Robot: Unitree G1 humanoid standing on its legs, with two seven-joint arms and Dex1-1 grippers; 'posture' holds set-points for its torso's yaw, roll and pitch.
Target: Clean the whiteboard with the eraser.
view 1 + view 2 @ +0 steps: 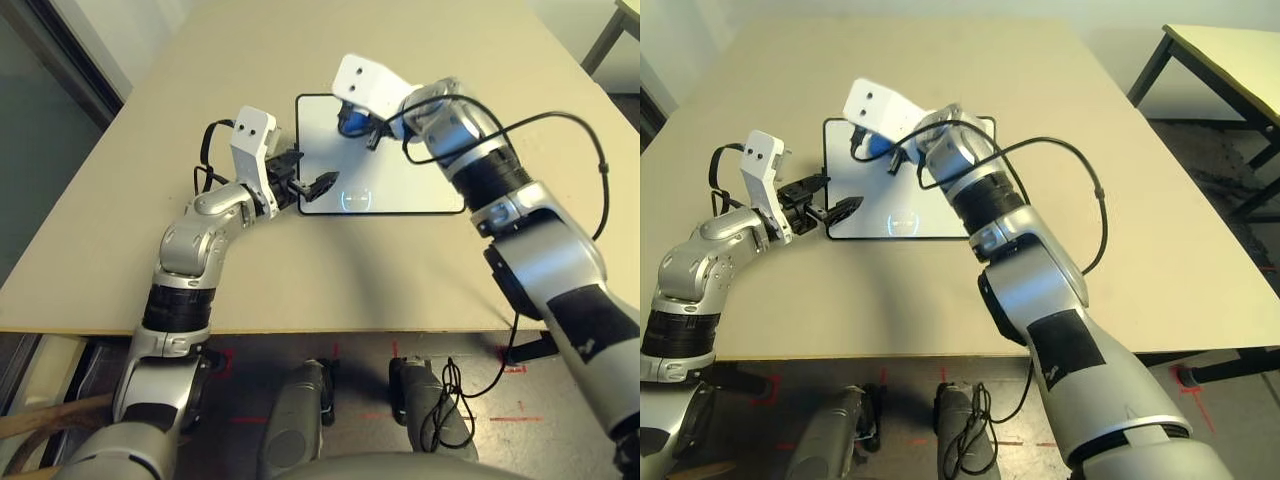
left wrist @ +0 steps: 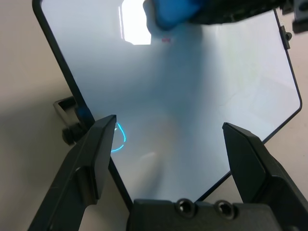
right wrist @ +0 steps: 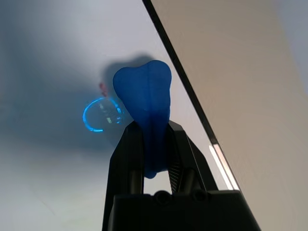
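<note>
Right wrist view shows my right gripper clenched on the eraser, its long axis pointing down at the whiteboard beside a small red mark, while my left gripper stands spread over the board's near-left edge.

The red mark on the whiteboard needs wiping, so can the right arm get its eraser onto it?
Probably yes: the right gripper holds the eraser right beside the small red mark on the whiteboard, with nothing between them.
</note>
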